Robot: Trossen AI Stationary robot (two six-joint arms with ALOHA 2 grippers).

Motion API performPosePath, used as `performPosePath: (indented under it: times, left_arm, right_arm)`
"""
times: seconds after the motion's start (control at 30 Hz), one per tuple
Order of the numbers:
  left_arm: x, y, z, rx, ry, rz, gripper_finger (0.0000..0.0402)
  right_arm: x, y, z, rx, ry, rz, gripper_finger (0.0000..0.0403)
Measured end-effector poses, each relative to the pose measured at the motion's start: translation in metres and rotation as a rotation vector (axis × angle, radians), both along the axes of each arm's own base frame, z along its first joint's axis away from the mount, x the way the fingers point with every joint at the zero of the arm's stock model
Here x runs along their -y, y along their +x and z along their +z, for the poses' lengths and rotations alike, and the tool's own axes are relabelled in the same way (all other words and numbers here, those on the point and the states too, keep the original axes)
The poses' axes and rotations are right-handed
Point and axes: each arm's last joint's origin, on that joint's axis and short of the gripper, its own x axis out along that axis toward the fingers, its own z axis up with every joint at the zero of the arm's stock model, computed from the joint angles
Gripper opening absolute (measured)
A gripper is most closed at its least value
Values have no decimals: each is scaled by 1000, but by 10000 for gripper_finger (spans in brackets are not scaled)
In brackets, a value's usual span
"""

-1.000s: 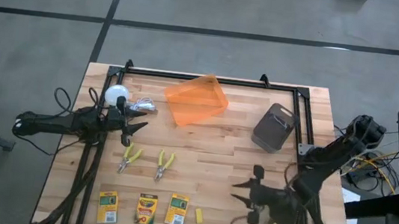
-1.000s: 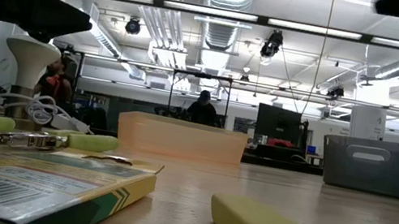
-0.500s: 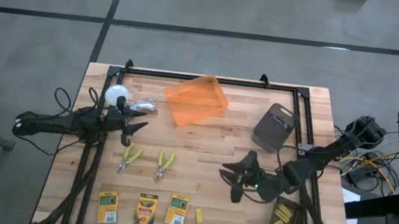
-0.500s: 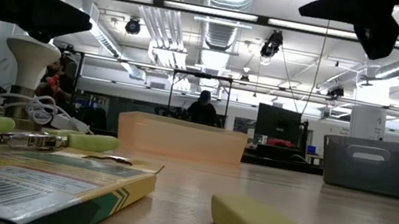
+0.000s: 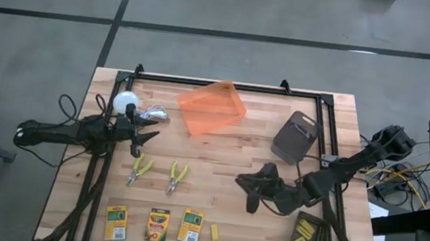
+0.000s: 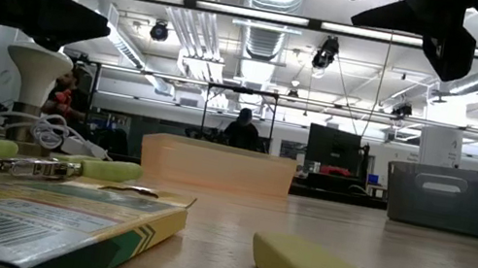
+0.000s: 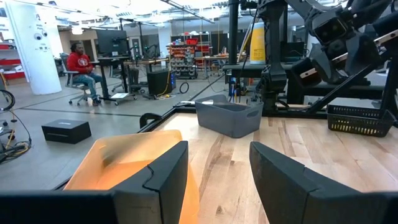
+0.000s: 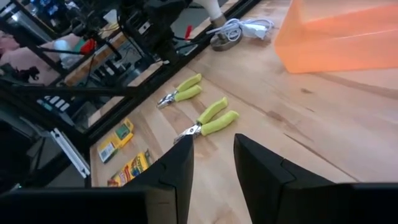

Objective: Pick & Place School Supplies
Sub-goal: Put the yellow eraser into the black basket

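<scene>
Ahead of right gripper (image 8: 211, 165) jaws, pliers (image 8: 209, 119)

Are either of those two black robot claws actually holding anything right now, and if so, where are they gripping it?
No. The right gripper hangs empty above the wooden table, fingers apart; the left gripper is empty too, open, near the translucent orange bin.

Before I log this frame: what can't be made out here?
- High view: print on the three crayon boxes too small to read.
- High view: contents of the dark rack by the table's right edge too small to identify.
- Low view: pliers partly hidden behind the nearest crayon box.
- Right wrist view: right gripper fingertips cut off by the frame edge.
</scene>
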Motion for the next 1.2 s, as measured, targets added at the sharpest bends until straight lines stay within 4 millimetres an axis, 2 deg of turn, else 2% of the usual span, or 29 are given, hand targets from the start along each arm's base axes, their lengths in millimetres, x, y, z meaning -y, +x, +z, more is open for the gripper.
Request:
performPosePath:
  times: [0.17, 0.43, 0.67, 0.97, 1.2]
  left_arm:
    - [0, 0, 0, -1, 0, 0, 179]
    - [0, 0, 0, -1, 0, 0, 179]
    - [0, 0, 0, -1, 0, 0, 179]
    - [0, 0, 0, -1, 0, 0, 179]
    - [0, 0, 0, -1, 0, 0, 179]
  right_arm:
    - [-5, 9, -3, 60, 38, -4, 109]
    - [-5, 18, -11, 52, 64, 24, 109]
    - [-2, 26, -4, 23, 117, 163, 105]
    - [0, 30, 4, -102, 214, 153, 116]
    - [-11, 49, 16, -207, 195, 154, 126]
